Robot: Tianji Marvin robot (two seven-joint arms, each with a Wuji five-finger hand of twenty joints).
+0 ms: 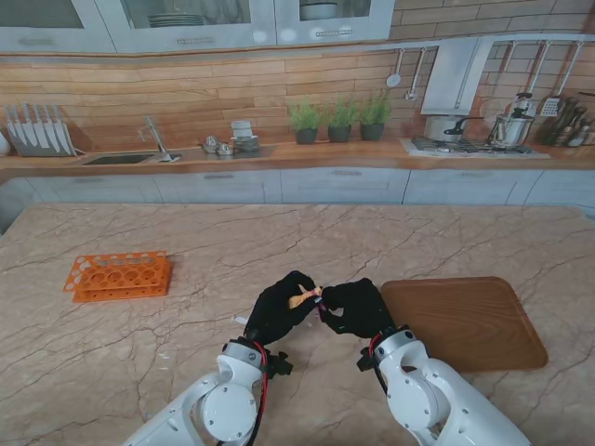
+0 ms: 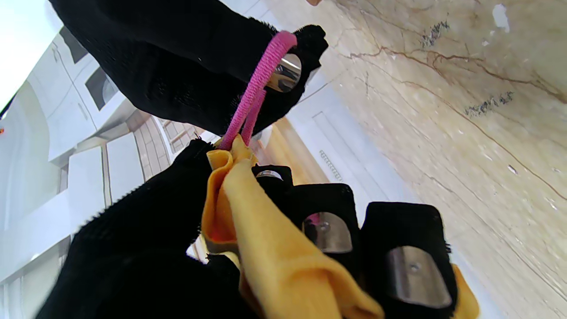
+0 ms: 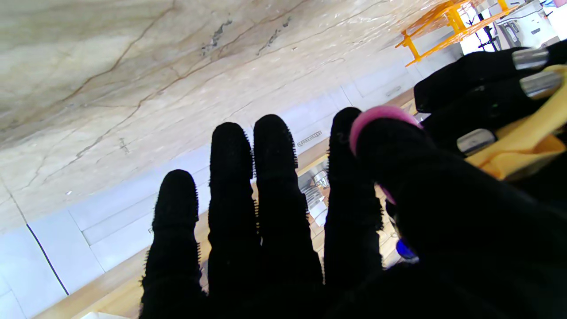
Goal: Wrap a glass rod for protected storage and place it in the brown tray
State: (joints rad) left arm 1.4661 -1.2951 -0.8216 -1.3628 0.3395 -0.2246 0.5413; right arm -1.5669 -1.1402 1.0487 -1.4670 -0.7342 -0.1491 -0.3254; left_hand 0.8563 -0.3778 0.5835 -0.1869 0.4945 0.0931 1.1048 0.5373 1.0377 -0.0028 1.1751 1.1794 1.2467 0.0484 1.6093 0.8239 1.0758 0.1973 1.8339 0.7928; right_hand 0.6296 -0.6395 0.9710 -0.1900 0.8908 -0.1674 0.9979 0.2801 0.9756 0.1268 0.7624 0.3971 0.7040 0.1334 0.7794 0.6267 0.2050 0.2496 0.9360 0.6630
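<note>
Over the marble table (image 1: pixel 186 353), just left of the brown tray (image 1: pixel 465 321): two black-gloved hands meeting around a yellow cloth bundle (image 1: pixel 303 298).

Left hand (image 1: pixel 279 307) closed on the cloth (image 2: pixel 266 248); right hand (image 1: pixel 358 307) hooking a pink elastic band (image 2: pixel 261 79) on one fingertip, other fingers (image 3: pixel 230 186) straight. Glass rod not visible, presumably inside the cloth. Orange rack (image 1: pixel 118 275) well off left.

Matt yellow cloth (image 2: pixel 270 248), polished marble table (image 1: pixel 279 242).

Marble bench (image 1: pixel 279 242) with two things on it.
An orange rack (image 1: pixel 118 276) sits towards the left, well apart from a brown tray (image 1: pixel 469 325) lying flat on the right side.
</note>
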